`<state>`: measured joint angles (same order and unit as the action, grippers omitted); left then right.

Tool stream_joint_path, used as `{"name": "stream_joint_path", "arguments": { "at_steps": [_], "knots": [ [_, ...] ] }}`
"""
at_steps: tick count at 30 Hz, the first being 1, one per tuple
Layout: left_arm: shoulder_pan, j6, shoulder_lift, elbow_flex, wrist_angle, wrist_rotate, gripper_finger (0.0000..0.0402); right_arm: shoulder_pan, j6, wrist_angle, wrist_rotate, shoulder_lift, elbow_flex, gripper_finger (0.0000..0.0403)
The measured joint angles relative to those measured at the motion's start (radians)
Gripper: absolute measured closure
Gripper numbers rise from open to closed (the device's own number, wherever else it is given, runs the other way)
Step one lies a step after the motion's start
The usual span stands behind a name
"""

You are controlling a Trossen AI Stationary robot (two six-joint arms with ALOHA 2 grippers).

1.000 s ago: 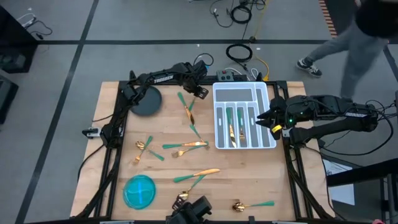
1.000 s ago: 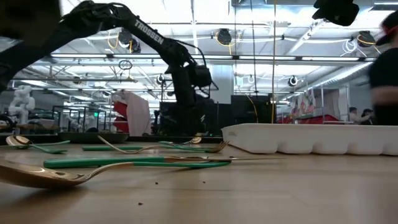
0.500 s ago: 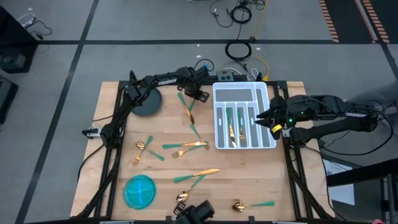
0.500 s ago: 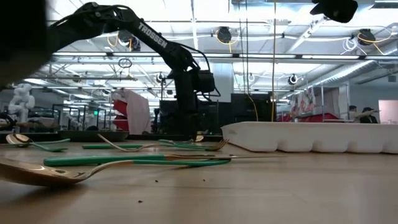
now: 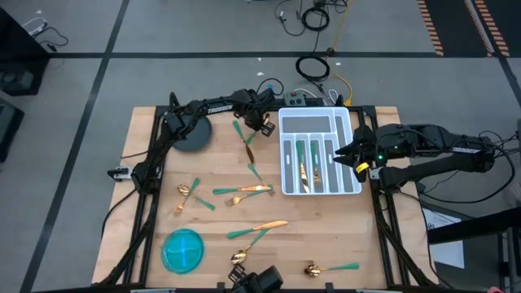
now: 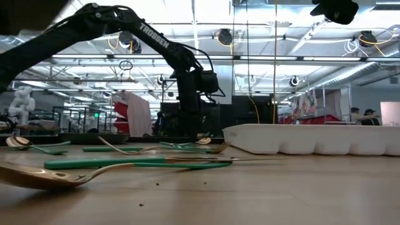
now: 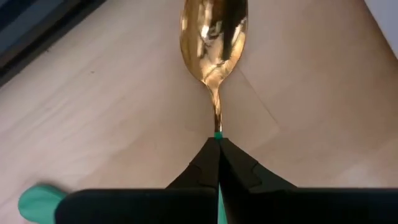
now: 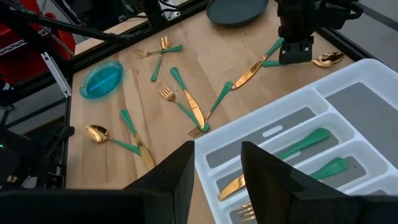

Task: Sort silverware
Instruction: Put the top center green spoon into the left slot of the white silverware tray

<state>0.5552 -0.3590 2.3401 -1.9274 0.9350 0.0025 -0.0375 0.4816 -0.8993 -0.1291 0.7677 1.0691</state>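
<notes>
near edge: blue bowl (image 5: 182,249) and loose silverware (image 5: 244,190) scattered mid-table. farther back, left gripper (image 5: 262,124) is down at the table's far side, fingers shut just above a spoon (image 7: 213,37) handle just left of the white tray (image 5: 319,122). right gripper (image 5: 345,154) hovers over tray's right edge, fingers apart, empty.
</notes>
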Motion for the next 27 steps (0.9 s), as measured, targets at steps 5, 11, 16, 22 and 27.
{"name": "stream_joint_path", "arguments": {
  "at_steps": [5, 11, 16, 22, 27],
  "knots": [
    [-0.014, 0.001, -0.029, 0.000, 0.004, -0.001, 0.0400, 0.000, -0.003, 0.000, -0.003, 0.000, 0.000, 0.0277],
    [-0.026, 0.023, -0.057, -0.020, 0.022, -0.001, 0.0400, 0.000, -0.020, -0.020, -0.057, 0.000, 0.000, 0.0277],
    [-0.040, 0.053, -0.097, -0.023, 0.022, -0.014, 0.0401, 0.001, -0.031, -0.049, -0.164, 0.000, 0.000, 0.0277],
    [-0.037, 0.046, -0.096, -0.020, 0.001, -0.045, 0.0385, 0.001, -0.023, -0.056, -0.187, 0.000, 0.000, 0.0260],
    [-0.034, 0.008, -0.090, -0.015, -0.073, -0.021, 0.0330, 0.001, -0.011, -0.056, -0.188, 0.000, 0.000, 0.0214]
  ]
}}
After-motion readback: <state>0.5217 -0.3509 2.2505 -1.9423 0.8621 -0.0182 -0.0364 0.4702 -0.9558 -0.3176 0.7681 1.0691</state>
